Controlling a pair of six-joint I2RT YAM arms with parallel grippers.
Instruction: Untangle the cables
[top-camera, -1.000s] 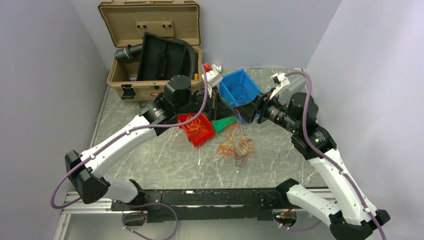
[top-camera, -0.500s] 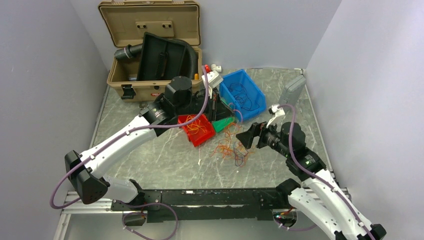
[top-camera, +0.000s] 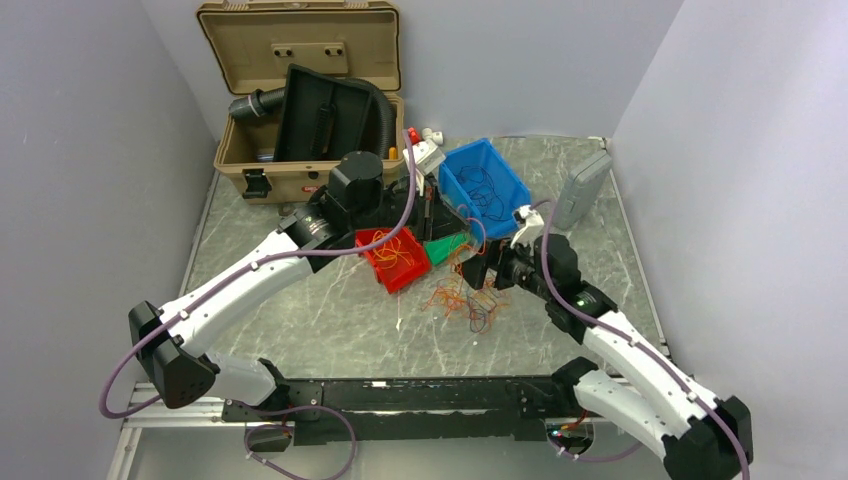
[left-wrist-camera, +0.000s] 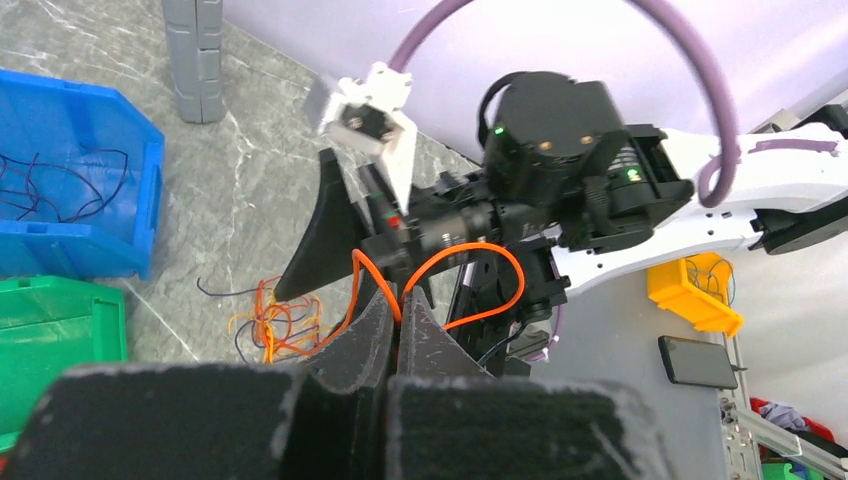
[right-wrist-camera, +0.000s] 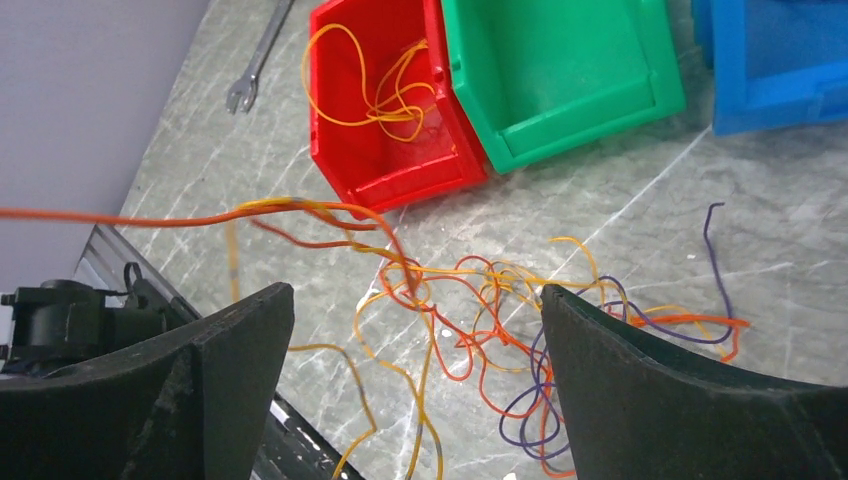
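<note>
Where the cables lay: the cables (top-camera: 466, 298) sat in a loose, mostly orange heap on the table (top-camera: 300, 330), just in front of the red bin (top-camera: 392, 260) and the green bin (top-camera: 447, 247). A few orange ones were in the red bin and some dark ones in the blue bin (top-camera: 487, 186).
Left gripper: the left gripper (left-wrist-camera: 397, 310) was clamped on one orange strand (left-wrist-camera: 478, 250), which looped up past its fingertips. It was held off the table, near the bins.
Right gripper: the right gripper (right-wrist-camera: 415, 298) had its jaws wide apart with nothing between them, and it looked at a slant down on the heap.
Taut line: in the right wrist view one orange wire ran straight from the knot to the left edge. I took it for the strand the left held, though I could not trace it end to end.
Step in hand (my judgement): drawing that one strand out of the knot — left pulling, right holding the rest back.
How to do it well: I meant to lower the right onto the crossing where the strand entered the heap and close on the bundle, not on the strand. Then I would pull slowly with the left, along the wire's own line.
Stop sign: the whole heap lifting as one.
Risk: such thin wire could slip the pads, and the purple loops looked caught up with the orange.
</note>
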